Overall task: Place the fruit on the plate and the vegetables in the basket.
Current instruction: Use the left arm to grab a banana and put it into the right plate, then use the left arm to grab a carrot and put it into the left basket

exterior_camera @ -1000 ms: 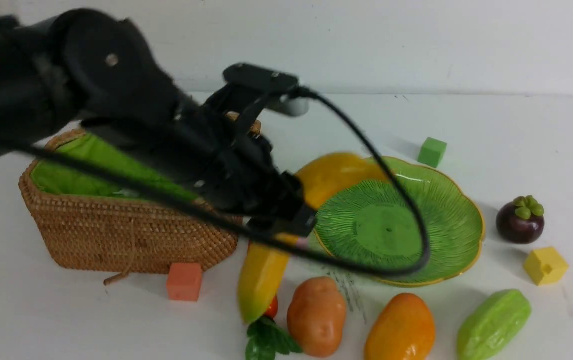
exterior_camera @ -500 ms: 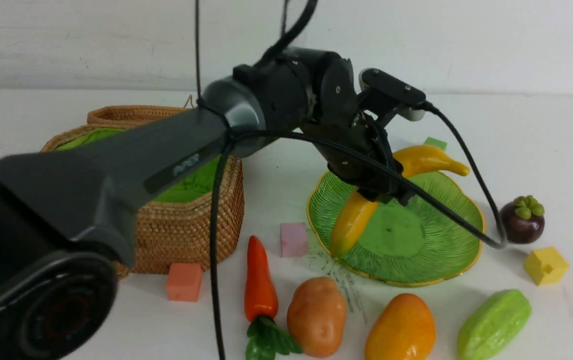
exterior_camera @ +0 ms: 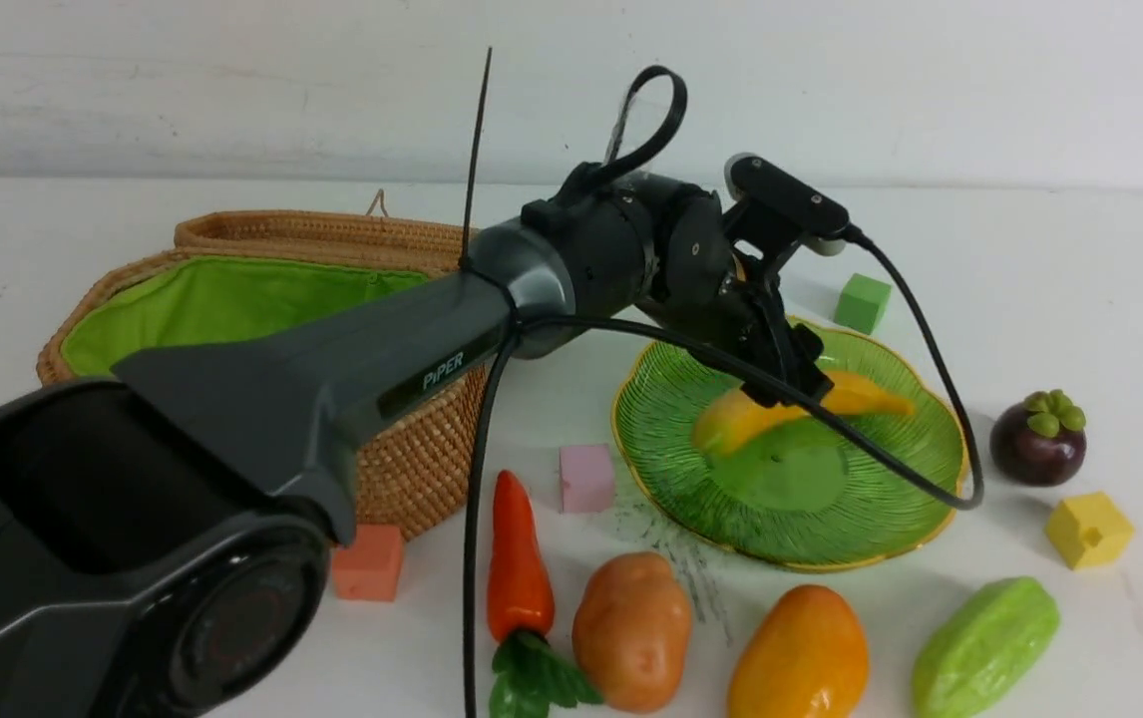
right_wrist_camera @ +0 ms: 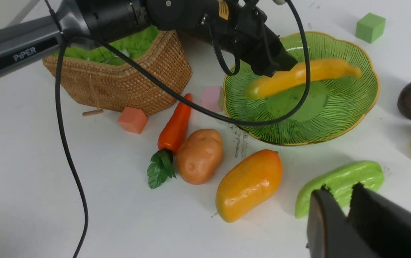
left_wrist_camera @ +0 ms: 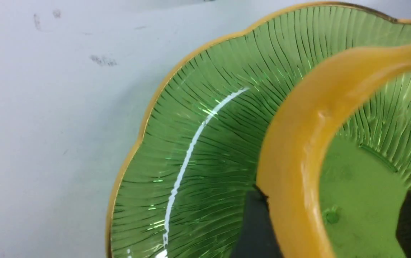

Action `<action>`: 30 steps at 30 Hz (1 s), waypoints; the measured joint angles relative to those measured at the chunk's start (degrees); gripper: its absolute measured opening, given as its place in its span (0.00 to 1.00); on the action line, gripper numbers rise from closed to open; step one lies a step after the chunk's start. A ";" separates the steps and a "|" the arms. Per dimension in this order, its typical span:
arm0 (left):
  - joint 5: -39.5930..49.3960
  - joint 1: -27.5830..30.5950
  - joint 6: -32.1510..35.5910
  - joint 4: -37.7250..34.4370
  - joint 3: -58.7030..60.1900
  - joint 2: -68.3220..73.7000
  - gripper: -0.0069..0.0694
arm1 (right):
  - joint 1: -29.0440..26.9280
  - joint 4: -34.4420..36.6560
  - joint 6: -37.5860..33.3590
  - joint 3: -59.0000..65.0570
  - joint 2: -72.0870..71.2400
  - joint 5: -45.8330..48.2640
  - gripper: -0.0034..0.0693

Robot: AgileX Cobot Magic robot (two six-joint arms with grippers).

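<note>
Placing the banana looks nearly done. Front view: the long curved yellow banana [exterior_camera: 801, 414] sits low over the ribbed green glass plate with its gold rim [exterior_camera: 891, 499], mid-worktop, under the left end effector [exterior_camera: 791, 374]. The tan wicker basket [exterior_camera: 412, 449], toward the left edge, shows only green lining. The red-orange carrot [exterior_camera: 517, 558], tan potato [exterior_camera: 631, 628] and orange-yellow mango [exterior_camera: 799, 653] wait along the near edge, and the dark purple mangosteen [exterior_camera: 1037, 444] toward the right edge.

Left wrist view: the jaws stand wider than the banana. One finger [left_wrist_camera: 255, 229] touches it and the other is clear, so the grip looks let go.

Right wrist view: the right end effector [right_wrist_camera: 341, 191] hangs nearly closed, holding nothing.
</note>
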 joint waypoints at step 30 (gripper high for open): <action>36.15 -0.91 -23.07 5.89 10.72 -37.07 0.07 | 0.00 0.64 -2.60 0.00 0.00 1.35 0.23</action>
